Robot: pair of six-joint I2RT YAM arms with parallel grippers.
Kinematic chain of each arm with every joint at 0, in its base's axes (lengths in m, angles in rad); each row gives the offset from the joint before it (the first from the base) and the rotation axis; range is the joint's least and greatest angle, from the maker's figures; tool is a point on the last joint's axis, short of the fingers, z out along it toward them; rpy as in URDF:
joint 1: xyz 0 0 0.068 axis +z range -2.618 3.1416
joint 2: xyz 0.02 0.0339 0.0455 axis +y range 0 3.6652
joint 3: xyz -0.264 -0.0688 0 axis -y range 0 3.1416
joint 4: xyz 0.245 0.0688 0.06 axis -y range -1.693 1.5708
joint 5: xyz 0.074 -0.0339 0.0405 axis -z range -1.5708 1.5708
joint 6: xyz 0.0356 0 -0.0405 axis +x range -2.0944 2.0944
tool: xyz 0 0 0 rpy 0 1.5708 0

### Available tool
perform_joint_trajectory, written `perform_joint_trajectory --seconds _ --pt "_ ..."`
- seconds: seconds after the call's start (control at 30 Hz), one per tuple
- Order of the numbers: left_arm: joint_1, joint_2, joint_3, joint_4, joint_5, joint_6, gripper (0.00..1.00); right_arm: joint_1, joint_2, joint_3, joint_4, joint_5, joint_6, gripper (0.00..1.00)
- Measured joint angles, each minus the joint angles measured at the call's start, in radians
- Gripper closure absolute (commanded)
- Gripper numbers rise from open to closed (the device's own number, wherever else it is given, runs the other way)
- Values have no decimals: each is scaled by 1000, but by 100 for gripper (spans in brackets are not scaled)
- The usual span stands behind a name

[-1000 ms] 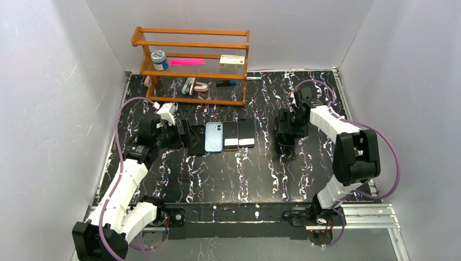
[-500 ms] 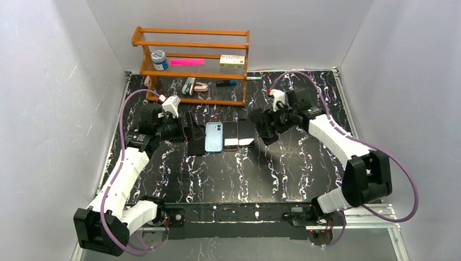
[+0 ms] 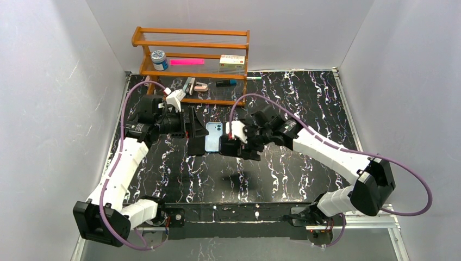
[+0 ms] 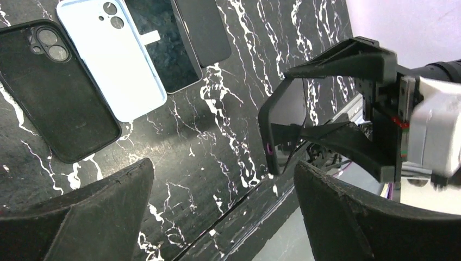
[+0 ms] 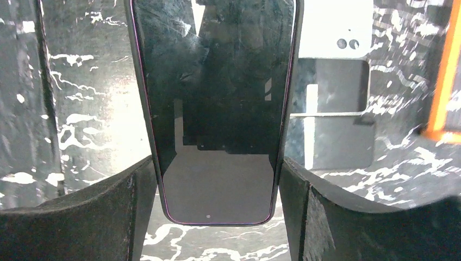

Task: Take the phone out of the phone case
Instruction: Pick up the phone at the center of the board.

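Note:
My right gripper [image 5: 220,182] is shut on a dark-screened phone [image 5: 217,81] with a thin purple rim, pinching its long sides near the bottom end. It holds the phone above the table's middle [image 3: 228,145]; in the left wrist view the phone [image 4: 266,136] stands edge-on. My left gripper [image 4: 223,179] is wide open and empty, just left of the held phone [image 3: 194,133]. I cannot tell whether the purple rim is a case.
On the marble table [image 3: 304,103] lie an empty black case [image 4: 54,92], a light blue case [image 4: 111,60] and two dark phones [image 4: 163,49]. An orange wooden shelf [image 3: 190,38] with small items stands at the back.
My right arm has swung left from the right side to the middle, bringing the phone close to my left gripper. My left gripper has shifted slightly back.

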Motion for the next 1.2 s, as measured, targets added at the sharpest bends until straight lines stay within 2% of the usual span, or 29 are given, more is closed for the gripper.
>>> perform_joint_trajectory --seconds 0.27,0.43,0.6,0.8,1.03,1.07,1.2 --pt "-48 48 89 -144 21 111 2 191 0 38 -24 175 -238 95" --pt "-153 81 125 -193 13 153 4 272 0 52 -23 272 -361 95" --pt "-259 141 140 -219 6 185 17 321 0 82 -14 323 -454 96" --pt "-274 216 149 -253 7 225 32 361 0 89 -4 365 -526 96" --pt "-279 261 183 -264 56 267 54 389 0 88 15 402 -582 97" --pt "-279 265 184 -265 63 271 60 392 0 86 21 406 -589 97" --pt "-279 281 185 -269 105 282 99 399 0 65 63 425 -623 94"
